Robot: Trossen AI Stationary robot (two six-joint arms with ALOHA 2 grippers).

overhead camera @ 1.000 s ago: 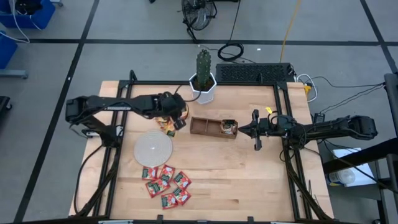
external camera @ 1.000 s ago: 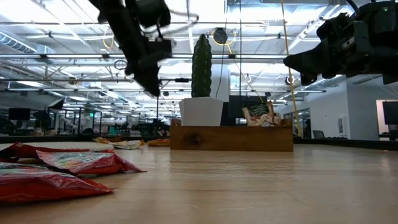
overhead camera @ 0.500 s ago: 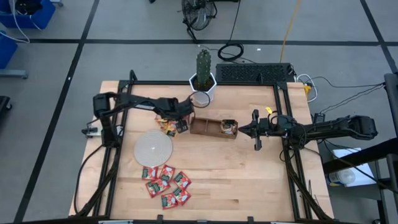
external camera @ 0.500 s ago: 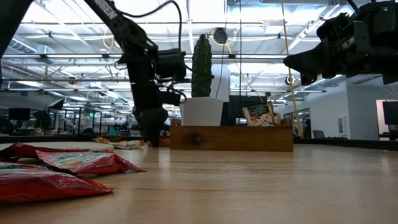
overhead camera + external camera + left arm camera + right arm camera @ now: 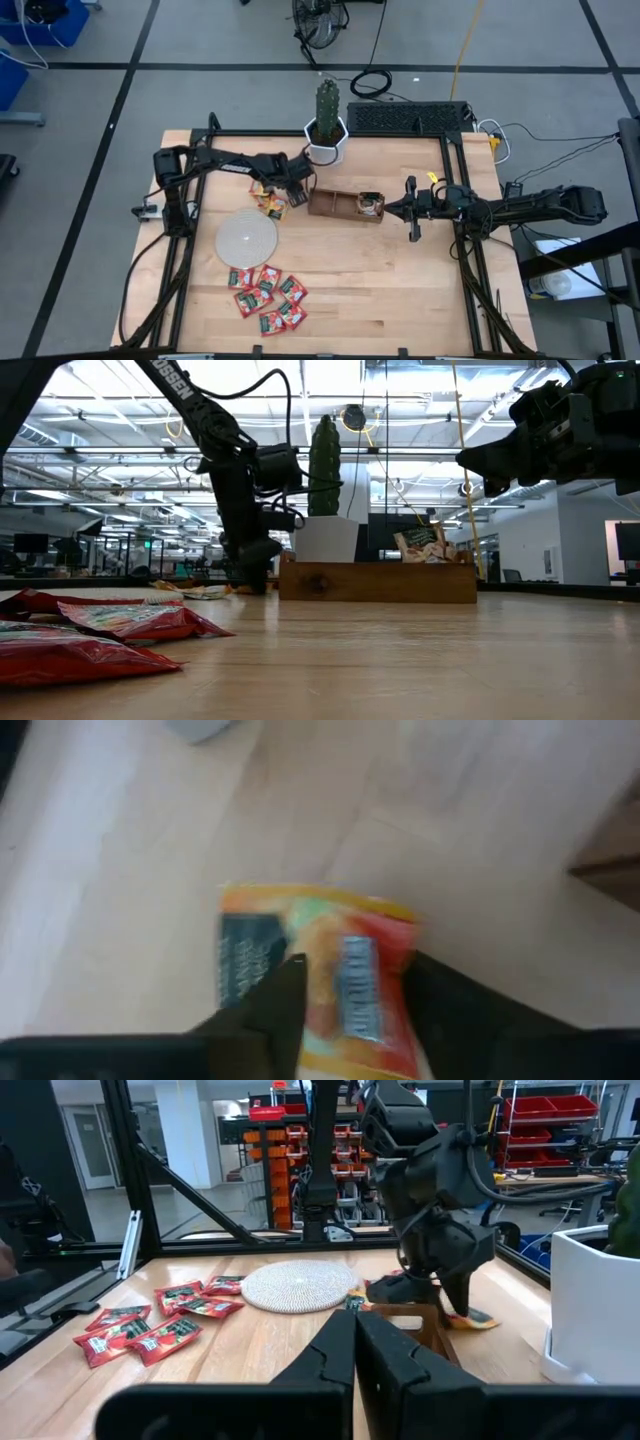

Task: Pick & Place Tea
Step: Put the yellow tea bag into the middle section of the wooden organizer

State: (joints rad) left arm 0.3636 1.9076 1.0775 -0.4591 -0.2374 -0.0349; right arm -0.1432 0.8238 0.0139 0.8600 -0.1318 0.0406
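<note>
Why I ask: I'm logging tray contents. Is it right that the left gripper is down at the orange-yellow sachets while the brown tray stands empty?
Not quite. The tray isn't empty: the high view shows a sachet in its right end compartment. The left gripper is indeed down at the orange-yellow sachets.

Left hand [image 5: 297,186] low, fingers parted; right hand [image 5: 411,210] closed, raised.

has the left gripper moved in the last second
Yes. In the low view the left gripper has come down beside the tray, onto an orange-yellow sachet.
</note>
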